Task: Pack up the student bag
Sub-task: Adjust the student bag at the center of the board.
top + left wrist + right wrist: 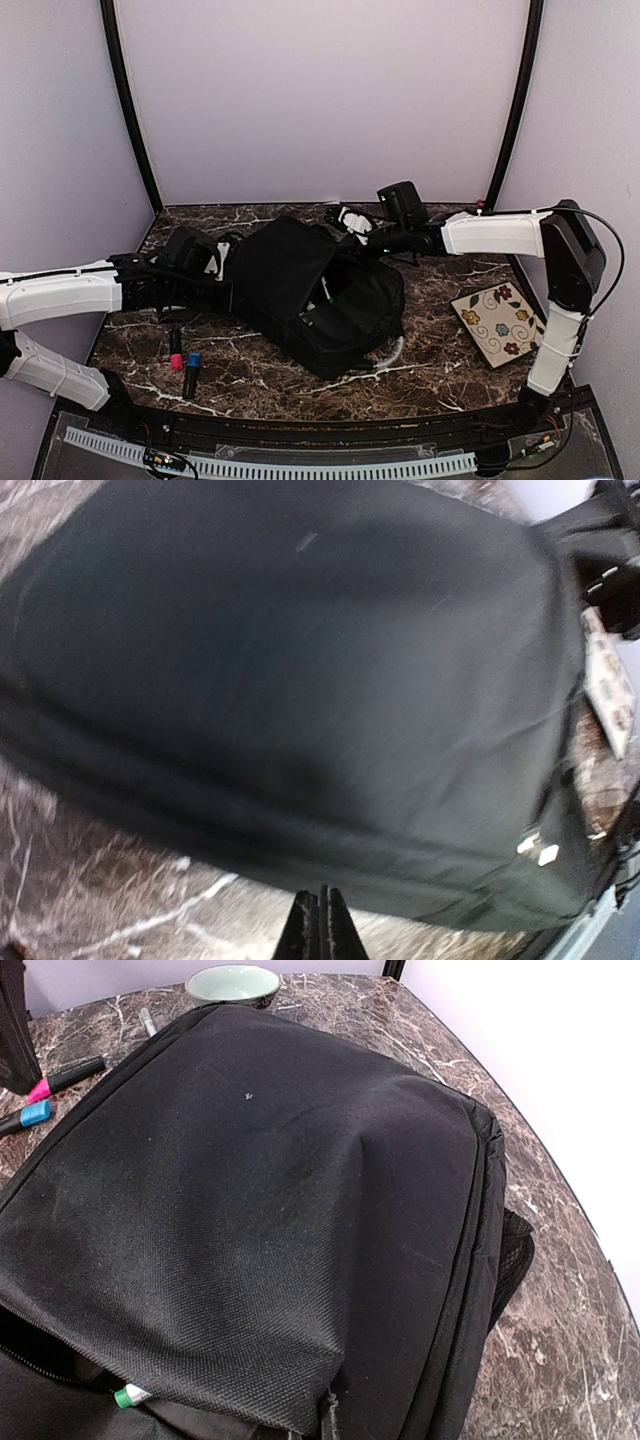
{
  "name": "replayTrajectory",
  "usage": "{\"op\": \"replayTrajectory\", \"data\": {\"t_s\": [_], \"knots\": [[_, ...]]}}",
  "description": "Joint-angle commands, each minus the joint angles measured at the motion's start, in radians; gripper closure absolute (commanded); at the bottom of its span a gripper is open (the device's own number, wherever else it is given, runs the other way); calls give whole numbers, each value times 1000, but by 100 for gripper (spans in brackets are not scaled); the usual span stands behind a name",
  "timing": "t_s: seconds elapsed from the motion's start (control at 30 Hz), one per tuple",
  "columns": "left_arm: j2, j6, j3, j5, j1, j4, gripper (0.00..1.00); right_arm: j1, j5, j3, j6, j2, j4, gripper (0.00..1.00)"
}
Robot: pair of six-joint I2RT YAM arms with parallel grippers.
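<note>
Pink marker (175, 357), blue marker (192, 372): near-left of student bag (300, 290). Bag mid table (440, 385), flap raised, green-cap marker (126, 1397) inside. Floral tile (498, 322) right of bag. L gripper (321, 892) at bag's left side, jaws pressed together, empty. R gripper (352, 222) at bag's far edge, pinching flap.

We see the large black woven-cloth backpack (300, 290) as matt, its fine, slightly rough weave holding specks of lint. The dark brown marble-look surface (440, 375) is smooth and glossy, veined in white. The pale green round bowl (233, 982) looks glazed and shiny. The black marker with a pink cap (176, 352) and the black marker with a blue cap (191, 372) look like smooth plastic
</note>
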Motion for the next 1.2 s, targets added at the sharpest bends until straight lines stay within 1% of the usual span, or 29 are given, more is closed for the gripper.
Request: {"op": "replayTrajectory", "data": {"t_s": [0.0,0.1,0.2,0.27,0.37,0.47,0.57,0.6,0.63,0.73,0.87,1.0,1.07,1.17], "knots": [[14,-39,-54,-82,-1,-90,100,-29,-25,-1,35,-72,22,96],[71,-30,-47,-97,2,-10,100,-30,-31,-6,24,-90,2,96],[188,13,6,-126,3,111,100,-29,-26,-15,24,-113,-13,96],[279,43,63,-130,6,187,100,-30,-24,-26,24,-125,-22,96],[422,95,198,-140,8,254,100,-28,-5,-44,24,-135,-34,96],[537,134,326,-158,19,273,100,-28,30,-36,15,-132,-81,96],[619,169,433,-156,46,265,100,-31,70,-57,14,-141,-82,96],[636,174,460,-152,55,247,98,-32,76,-67,16,-144,-76,96],[643,176,483,-148,65,225,91,-33,74,-71,17,-146,-75,95],[597,180,493,-161,72,136,69,-34,59,-64,30,-144,-82,95],[475,114,461,-126,72,-118,56,-33,35,-43,48,-143,-95,95],[335,56,356,-77,72,-304,52,-34,29,-35,51,-137,-90,95],[271,18,309,-75,72,-401,53,-33,30,-28,52,-125,-94,95],[175,-33,222,-55,72,-491,53,-34,24,-17,58,-104,-103,95]]}}
